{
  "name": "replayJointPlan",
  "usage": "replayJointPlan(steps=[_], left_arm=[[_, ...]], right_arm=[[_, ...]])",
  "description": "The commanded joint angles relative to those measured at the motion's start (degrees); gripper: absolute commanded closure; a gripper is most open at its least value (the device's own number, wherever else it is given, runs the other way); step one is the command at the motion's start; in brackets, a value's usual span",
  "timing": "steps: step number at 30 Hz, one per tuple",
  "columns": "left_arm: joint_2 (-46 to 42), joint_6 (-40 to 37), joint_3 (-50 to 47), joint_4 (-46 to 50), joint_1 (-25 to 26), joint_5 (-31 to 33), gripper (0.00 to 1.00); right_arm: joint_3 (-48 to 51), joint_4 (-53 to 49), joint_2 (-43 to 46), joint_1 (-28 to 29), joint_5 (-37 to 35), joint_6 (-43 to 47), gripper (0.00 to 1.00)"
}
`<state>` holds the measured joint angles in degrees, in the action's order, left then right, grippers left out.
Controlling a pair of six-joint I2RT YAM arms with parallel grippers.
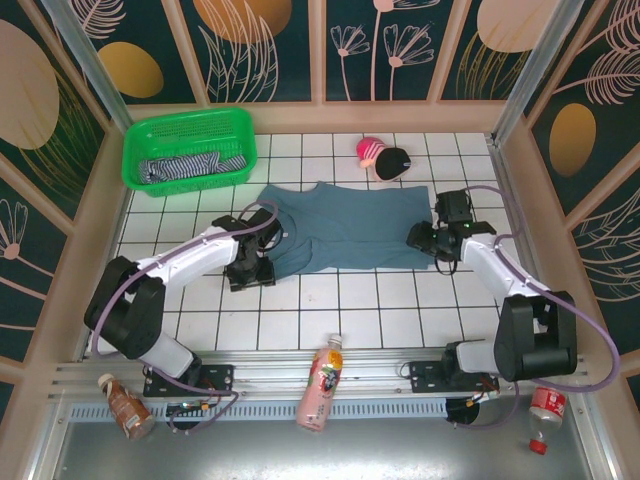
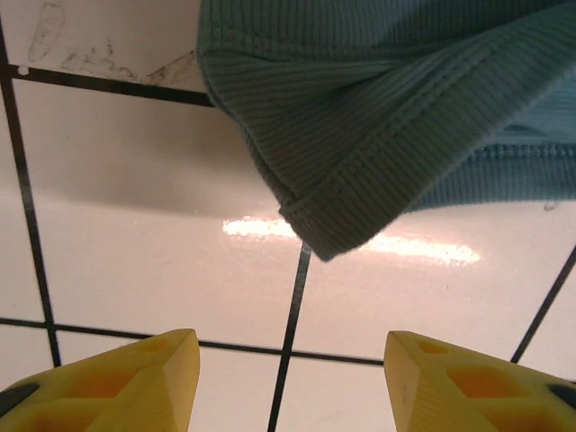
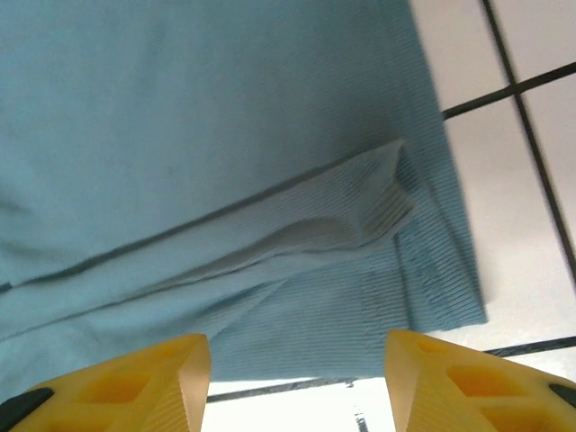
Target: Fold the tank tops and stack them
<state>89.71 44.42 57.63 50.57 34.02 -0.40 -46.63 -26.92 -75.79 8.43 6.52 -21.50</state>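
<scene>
Top external, blue-grey tank top (image 1: 350, 228), bottle (image 1: 322, 385) label illegible

The white tiled table (image 1: 330, 300) bears a blue-grey tank top (image 1: 350, 230), green basket (image 1: 190, 117) and toy (image 1: 384, 158).

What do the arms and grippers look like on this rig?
Both match. The left arm and right arm have white links between bulky black joint housings, on black bases. A lilac cable loops loosely along each arm. The left gripper and right gripper have black bodies and yellow wedge-shaped fingers with recessed pockets. No markings are readable.
</scene>
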Motion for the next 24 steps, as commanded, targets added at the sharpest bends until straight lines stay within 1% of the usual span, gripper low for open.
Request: replayJointPlan(steps=[1,3,6,12,14,16,20,24], left_arm=[[2.14,1.44,-0.47,-6.49,-0.36,0.76,0.44],[3.43,1.12,-0.76,-6.80,-0.36,2.00,0.47],[4.18,0.90,-0.45,-6.08,-0.36,4.56,0.56],[4.19,0.94,1.36,-5.20,-0.37,5.39,0.86],[4.16,0.36,2.25,-4.29,-0.36,5.69,0.92],[4.56,-0.57,3.37,-2.93,-0.47,6.19,0.95],[5.85,-2.52,7.52,0.43,-1.01,6.80,0.96],[7.58,-4.87,12.80,2.57,-2.63,7.03,0.97]], right_arm=[[2.13,2.50,2.60,2.52,2.09,-0.57,0.45],[3.39,4.22,3.10,3.86,3.11,-1.17,0.45],[4.93,6.77,3.11,4.33,3.74,-1.49,0.45],[6.04,10.36,-0.05,4.87,4.15,-0.69,0.45],[6.02,10.69,-1.16,5.03,3.94,-0.15,0.45],[6.60,11.40,-1.94,5.19,3.80,0.30,0.45],[7.75,12.69,-2.98,5.20,3.95,1.31,0.45],[8.70,13.78,-4.17,5.06,3.32,3.16,0.45]])
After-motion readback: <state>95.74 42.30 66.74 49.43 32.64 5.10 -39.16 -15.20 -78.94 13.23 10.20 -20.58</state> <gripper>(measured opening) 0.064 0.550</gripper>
